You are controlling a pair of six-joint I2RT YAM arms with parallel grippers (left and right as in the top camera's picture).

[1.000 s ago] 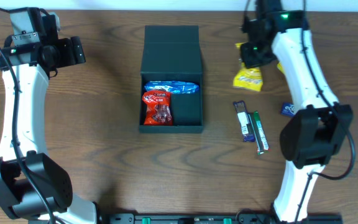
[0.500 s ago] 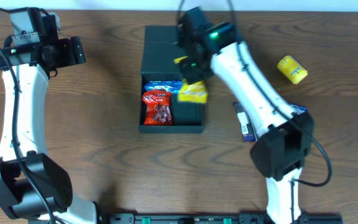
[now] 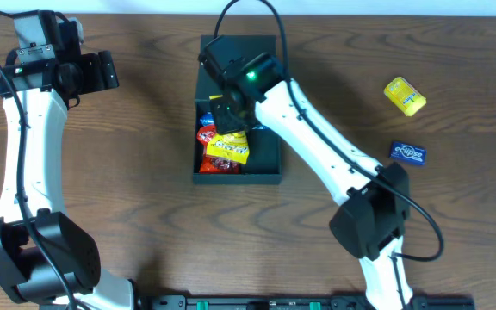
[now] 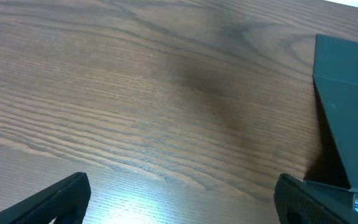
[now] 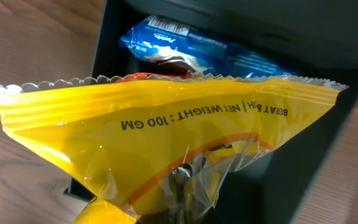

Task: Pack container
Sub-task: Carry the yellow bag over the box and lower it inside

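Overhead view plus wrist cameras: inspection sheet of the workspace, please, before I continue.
Surface: brown wood-grain table.
Job's things: dark teal-black rectangular container, lid open, holding red packet and blue packet; yellow snack packet hanging above it.
Clutter: small yellow pack, blue flat pack, right of container.
Grippers: left gripper open, empty; right gripper shut on yellow snack packet.
Cables: black cable loops by right arm's base.
Surroundings: nothing seen.
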